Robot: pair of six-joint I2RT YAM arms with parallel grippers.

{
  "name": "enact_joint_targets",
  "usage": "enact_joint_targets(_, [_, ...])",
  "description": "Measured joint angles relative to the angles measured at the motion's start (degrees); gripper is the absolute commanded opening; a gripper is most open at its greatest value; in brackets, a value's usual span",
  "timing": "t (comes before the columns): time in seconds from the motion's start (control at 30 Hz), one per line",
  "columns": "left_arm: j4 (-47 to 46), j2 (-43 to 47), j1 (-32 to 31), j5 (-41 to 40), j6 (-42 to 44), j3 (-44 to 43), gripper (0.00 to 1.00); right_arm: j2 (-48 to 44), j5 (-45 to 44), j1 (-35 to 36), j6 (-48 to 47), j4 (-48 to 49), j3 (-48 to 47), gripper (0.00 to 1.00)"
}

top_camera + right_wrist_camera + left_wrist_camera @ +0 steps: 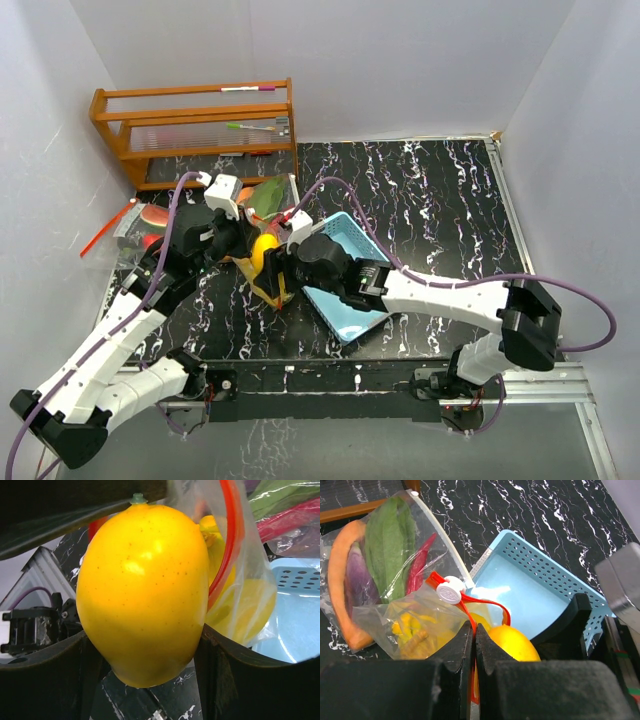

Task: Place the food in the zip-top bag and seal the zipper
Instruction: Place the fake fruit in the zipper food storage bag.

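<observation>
Right gripper (145, 662), jaws half-spread and clamped across the width of the glossy yellow toy mango (142, 580), holds it just beside the light-blue plastic basket (545, 560), at the mouth of the clear zip-top bag (395, 580), whose red-zipper rim (485, 601) the closed left gripper (474, 645) pinches.

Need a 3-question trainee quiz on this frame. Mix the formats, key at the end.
1. True or false: the right gripper has the mango clamped between its fingers.
2. What is the left gripper shut on? A) the basket rim B) the edge of the zip-top bag C) the wooden rack
3. Fill in: the red chilli lies ___ the bag.
Key: 1 true; 2 B; 3 outside
</observation>
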State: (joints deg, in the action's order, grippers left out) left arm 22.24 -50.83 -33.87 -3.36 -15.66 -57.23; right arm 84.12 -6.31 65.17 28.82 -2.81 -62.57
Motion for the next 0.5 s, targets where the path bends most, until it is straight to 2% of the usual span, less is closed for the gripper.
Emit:
enact_joint_targets(0.33, [1.3, 2.3, -0.1, 2.4, -0.9, 0.0, 0.0, 2.8, -9.1, -3.1, 3.5, -0.5, 0.0, 0.44])
enact_joint_targets(0.5, [2.1, 3.4, -0.1, 3.2, -1.4, 0.0, 0.0, 4.8, -15.1, -3.8, 4.6, -4.0, -0.7, 0.44])
